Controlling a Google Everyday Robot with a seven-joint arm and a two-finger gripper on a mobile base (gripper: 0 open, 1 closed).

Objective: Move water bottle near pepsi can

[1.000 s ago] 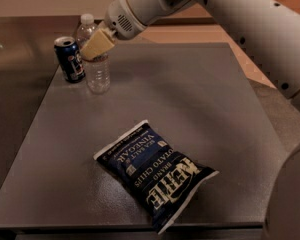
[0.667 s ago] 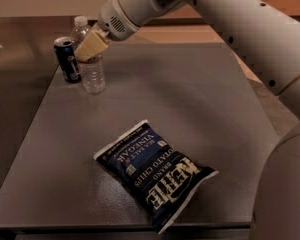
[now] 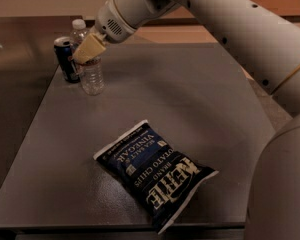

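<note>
1. The gripper is at the bench's far left; its jaws are opening around the upper body of the water bottle.
2. The bottle stands upright, just beside the pepsi can, on the can's right.
3. Against a second ago, gripper and bottle have shifted left, narrowing the gap to the can; the chip bag is unmoved.
4. A tan finger hides the bottle's label; whether bottle and can touch cannot be told.
5. The arm is cut off at the right edge.
</note>
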